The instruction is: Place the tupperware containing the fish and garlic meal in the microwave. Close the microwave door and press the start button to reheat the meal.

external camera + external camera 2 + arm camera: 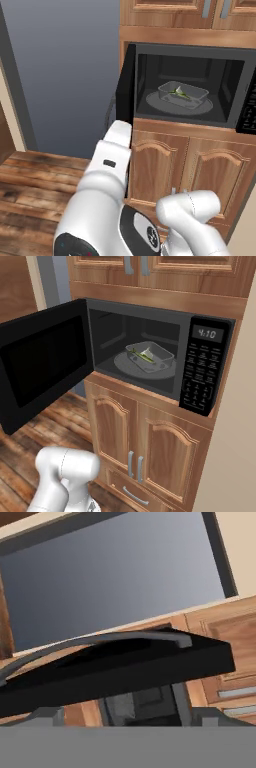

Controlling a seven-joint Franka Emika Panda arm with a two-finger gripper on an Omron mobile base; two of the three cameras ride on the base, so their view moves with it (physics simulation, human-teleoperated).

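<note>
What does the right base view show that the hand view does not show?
The right base view gives the tupperware on the turntable inside the microwave, and the keypad with its clock. The hand view gives the curved grey handle on the door's outer side, with the blue-grey doorway opening behind. Both share the open microwave door and the wooden cabinets.

Brown wooden cabinets (150, 451), plank floor (35, 180), blue-grey doorway opening (65, 70)

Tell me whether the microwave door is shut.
No: the microwave door stands swung wide open, with the tupperware visible on the turntable inside the cavity.
</note>
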